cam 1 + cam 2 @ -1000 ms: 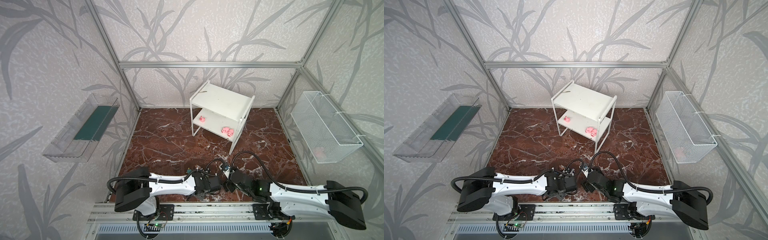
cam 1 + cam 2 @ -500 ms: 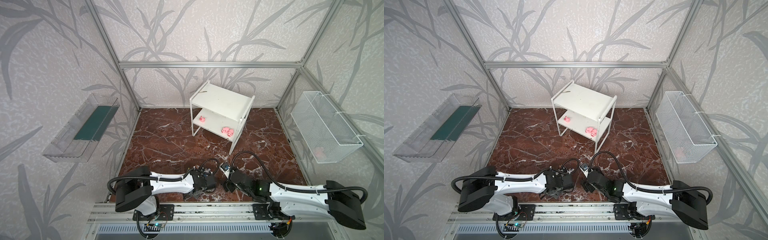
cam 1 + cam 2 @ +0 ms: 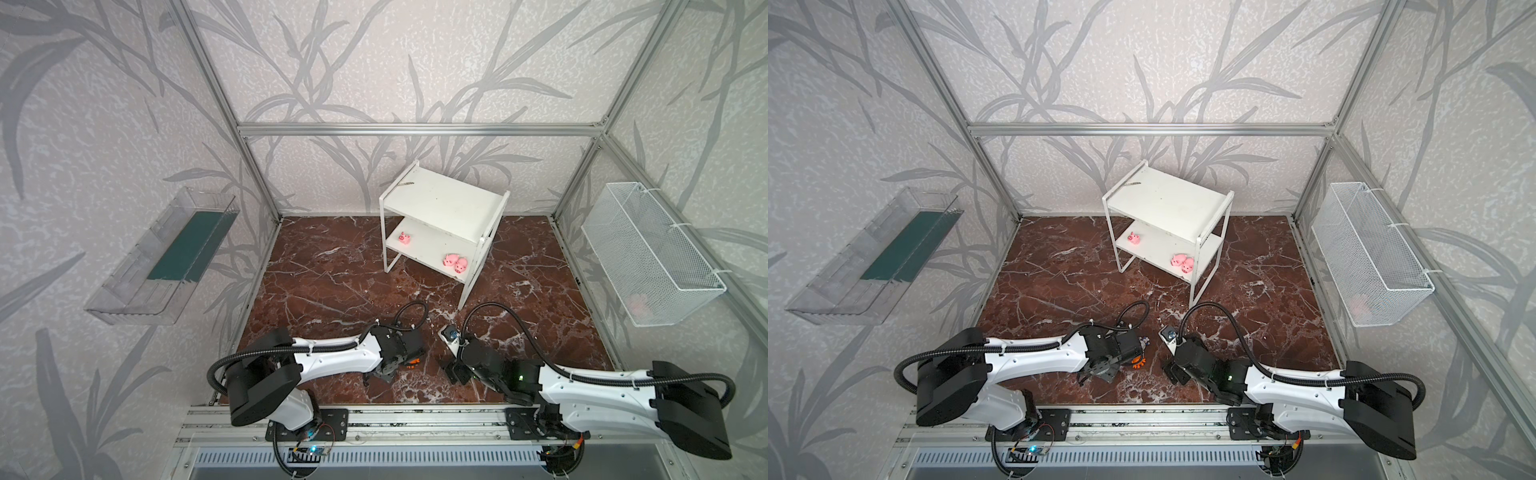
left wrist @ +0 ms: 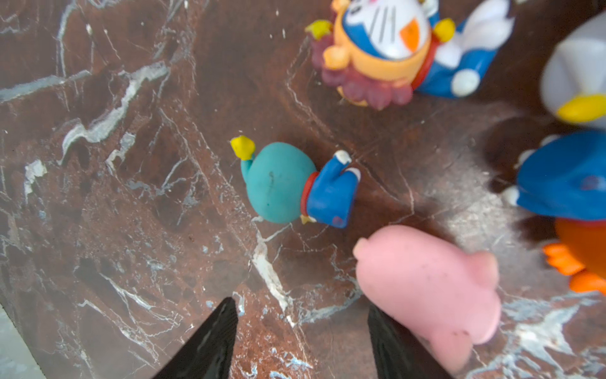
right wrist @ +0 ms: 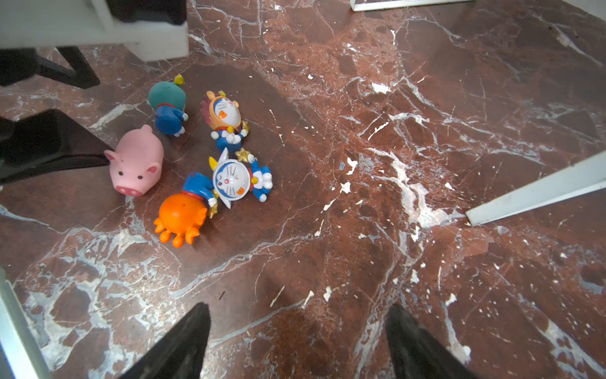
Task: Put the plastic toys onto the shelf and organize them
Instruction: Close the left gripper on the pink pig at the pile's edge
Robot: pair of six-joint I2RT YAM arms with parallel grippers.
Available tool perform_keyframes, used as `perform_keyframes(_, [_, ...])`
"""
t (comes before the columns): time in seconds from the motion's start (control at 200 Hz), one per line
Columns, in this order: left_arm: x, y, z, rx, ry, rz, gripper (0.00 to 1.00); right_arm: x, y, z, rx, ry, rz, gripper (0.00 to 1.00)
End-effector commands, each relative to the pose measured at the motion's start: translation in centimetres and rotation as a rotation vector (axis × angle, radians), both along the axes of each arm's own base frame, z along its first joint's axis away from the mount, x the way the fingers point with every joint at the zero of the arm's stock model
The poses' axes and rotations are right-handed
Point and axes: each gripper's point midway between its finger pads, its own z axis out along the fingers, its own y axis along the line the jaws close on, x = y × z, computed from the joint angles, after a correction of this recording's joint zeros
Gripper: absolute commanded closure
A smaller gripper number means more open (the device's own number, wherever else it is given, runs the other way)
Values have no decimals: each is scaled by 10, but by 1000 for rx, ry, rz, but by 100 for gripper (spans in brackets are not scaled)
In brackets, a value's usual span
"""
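Left arm (image 3: 332,359): stretched low toward centre. Left gripper (image 4: 300,305): fingers (image 4: 210,341) apart, holding nothing. Right arm (image 3: 582,386): stretched low toward centre. Right gripper (image 5: 296,308): spread wider, holding nothing.

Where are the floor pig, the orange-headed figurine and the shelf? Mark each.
floor pig (image 5: 134,164): right wrist view, on its forehead.
orange-headed figurine (image 5: 180,213): right wrist view, on the orange head.
shelf (image 3: 444,199): in a top view, bare top board.

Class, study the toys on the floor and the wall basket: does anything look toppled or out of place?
Yes. Four toys lie toppled on the floor: teal figurine, brown-maned figurine, white-gold figurine, orange figurine. The pink pig beside them sits upright. A blurred pink shape shows inside the wire basket, not on the shelf.
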Motion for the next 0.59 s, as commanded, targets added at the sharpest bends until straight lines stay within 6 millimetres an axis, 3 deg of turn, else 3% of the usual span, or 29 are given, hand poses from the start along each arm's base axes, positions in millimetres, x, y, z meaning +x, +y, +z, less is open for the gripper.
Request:
perform_keyframes(0.0, [4,-2,16,-32,-30,17,34,3,-1,2,5,-8,-12,15])
perform_keyframes(0.195, [-3,-1,28,-86,-21,53,34,3,3,0,7,1,0,15])
perform_keyframes(0.435, [-10,-47,29,-310,15,85,34,2,3,-1,10,3,-1,15])
perform_keyframes(0.59, [-5,-54,24,-342,-20,134,35,2,1,1,17,2,-4,15])
